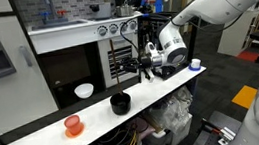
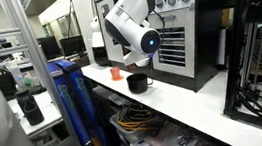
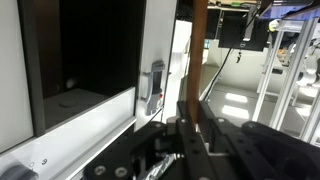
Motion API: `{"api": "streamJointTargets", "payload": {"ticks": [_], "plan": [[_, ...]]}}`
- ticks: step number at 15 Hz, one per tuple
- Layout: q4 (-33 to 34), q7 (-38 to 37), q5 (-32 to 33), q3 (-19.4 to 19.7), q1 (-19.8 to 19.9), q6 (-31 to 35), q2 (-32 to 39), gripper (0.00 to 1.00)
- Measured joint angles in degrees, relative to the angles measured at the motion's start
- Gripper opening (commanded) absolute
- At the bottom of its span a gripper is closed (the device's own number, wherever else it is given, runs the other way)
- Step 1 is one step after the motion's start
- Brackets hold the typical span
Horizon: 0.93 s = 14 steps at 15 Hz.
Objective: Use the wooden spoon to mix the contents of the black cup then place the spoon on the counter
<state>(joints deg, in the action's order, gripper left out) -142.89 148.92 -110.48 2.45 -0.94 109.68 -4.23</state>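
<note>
Here, the end effector (image 3: 193, 128) is gripping the long, thin, reddish-brown wooden spoon (image 3: 200, 50), its jaws clamping shut on the slender handle.
In the wrist view the handle is running straight out from between the jaws. In both exterior views the small, round black cup (image 1: 120, 103) is sitting on the long white bench (image 1: 38, 143), below the end effector and apart from it. A translucent orange-red cup (image 1: 73, 124) is standing farther off, beyond the black cup. The spoon's bowl end is hidden inside the black cup.
</note>
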Motion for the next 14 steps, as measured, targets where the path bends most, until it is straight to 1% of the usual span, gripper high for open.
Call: {"api": "streamJointTargets", "payload": {"ticks": [14], "plan": [[0.7, -0.1, -0.3, 0.0, 0.1, 0.1, -0.1, 0.04]]}}
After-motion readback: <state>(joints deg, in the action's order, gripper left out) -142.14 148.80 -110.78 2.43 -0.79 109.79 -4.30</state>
